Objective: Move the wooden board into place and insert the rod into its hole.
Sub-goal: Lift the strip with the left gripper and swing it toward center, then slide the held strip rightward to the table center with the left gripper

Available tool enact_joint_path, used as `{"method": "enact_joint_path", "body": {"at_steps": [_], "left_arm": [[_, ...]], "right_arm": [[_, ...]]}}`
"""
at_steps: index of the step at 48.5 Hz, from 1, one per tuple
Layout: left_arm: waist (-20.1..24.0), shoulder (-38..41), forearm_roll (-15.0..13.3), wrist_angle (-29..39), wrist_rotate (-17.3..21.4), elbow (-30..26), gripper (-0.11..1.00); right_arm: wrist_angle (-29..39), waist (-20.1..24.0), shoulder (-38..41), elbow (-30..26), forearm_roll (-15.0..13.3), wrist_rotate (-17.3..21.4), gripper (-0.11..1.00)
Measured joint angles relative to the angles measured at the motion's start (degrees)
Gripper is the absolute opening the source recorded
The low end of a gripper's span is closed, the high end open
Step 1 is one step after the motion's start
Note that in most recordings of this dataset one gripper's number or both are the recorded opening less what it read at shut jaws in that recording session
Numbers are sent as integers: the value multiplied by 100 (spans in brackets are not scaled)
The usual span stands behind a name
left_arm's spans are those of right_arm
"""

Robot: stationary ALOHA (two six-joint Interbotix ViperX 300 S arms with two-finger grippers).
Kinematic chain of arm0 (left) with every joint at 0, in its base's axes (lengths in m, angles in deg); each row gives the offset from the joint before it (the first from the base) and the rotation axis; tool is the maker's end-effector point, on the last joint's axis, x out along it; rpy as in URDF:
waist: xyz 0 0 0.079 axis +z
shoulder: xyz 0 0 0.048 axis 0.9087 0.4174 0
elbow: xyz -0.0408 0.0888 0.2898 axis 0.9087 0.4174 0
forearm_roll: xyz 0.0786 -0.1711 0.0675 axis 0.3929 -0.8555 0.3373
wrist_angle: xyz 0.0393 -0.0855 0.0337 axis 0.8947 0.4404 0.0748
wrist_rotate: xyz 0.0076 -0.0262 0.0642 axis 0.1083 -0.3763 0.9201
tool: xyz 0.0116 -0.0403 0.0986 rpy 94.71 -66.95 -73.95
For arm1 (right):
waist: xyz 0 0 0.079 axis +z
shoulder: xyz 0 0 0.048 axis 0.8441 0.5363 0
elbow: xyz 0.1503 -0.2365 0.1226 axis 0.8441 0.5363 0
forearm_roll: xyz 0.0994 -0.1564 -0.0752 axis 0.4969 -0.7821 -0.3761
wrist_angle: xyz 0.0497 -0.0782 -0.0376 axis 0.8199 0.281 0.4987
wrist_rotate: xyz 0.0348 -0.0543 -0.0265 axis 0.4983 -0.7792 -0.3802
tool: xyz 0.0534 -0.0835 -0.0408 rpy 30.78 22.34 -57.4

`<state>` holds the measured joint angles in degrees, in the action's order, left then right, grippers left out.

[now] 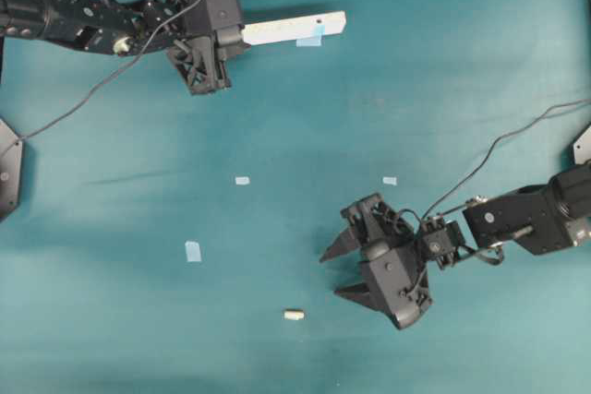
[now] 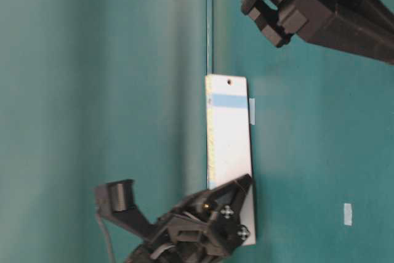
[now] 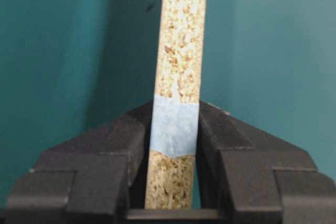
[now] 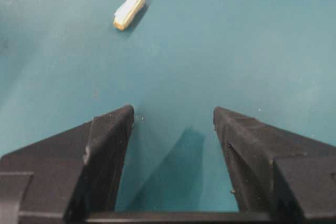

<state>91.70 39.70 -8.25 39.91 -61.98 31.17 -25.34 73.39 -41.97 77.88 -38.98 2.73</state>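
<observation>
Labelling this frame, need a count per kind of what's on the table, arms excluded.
board: 1
rod: 1
loose tape squares on the cloth: 3
tape square by the board's holed end: 1
Total: 6

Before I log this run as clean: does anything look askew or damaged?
Nothing stands out. The left gripper grips the wooden board on edge; the rod lies loose on the cloth before the open right gripper.
</observation>
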Motion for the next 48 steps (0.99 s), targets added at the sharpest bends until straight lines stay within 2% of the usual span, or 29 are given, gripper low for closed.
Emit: {"method": "enact_joint_path", "body": {"at_steps": [14, 31, 48], "left_arm": [[-545, -369, -9, 44, -633, -18, 22], [-1512, -369, -9, 53, -1362, -149, 22], [-2197, -158, -9, 53, -2101, -396, 22]], "right_arm": [[97, 0, 0, 0, -9, 18, 72], [105, 9, 0, 0, -9, 18, 72], [97, 0, 0, 0, -9, 18, 72]]}}
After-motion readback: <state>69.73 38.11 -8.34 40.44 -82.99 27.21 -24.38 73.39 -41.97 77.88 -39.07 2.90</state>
